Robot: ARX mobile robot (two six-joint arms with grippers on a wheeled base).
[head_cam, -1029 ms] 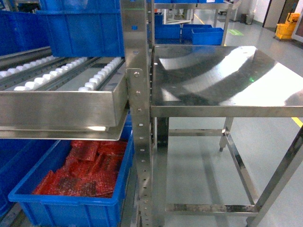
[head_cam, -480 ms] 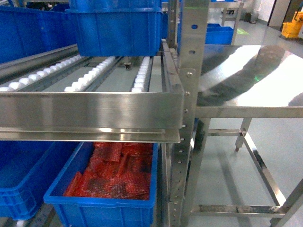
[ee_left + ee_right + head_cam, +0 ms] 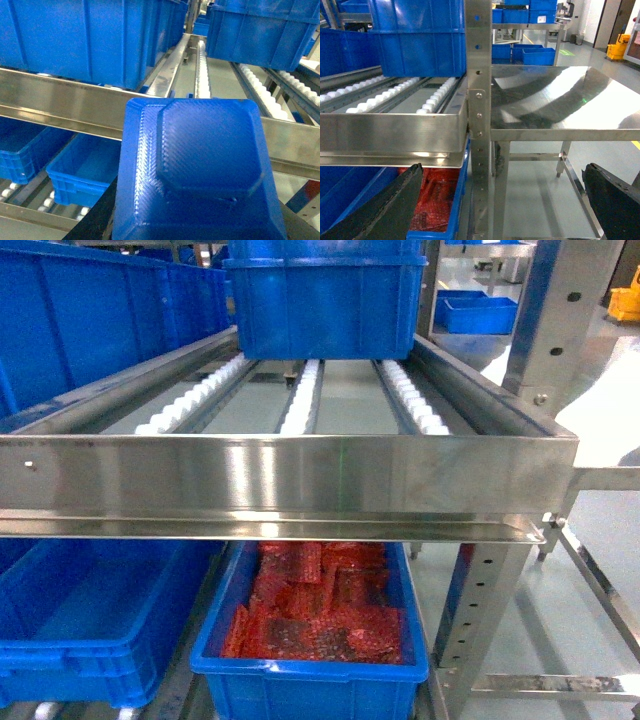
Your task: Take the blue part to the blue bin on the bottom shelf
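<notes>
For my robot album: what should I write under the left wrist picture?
Left gripper holds the blue part still at the steel rack, above an empty blue bin on the bottom shelf.

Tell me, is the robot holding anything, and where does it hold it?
The left end effector holds the blue part from underneath, by its near end. The right end effector is open and holds nothing.

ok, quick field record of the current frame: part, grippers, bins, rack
blue part: fills left wrist view, apparently held by left gripper; fingers hidden
right gripper: open, empty, facing upright between rack and steel table
bottom shelf: bin of red bagged parts on right, empty blue bin on left
upper roller level: white rollers, blue bin at the back
front rail: spans above the lower bins
</notes>
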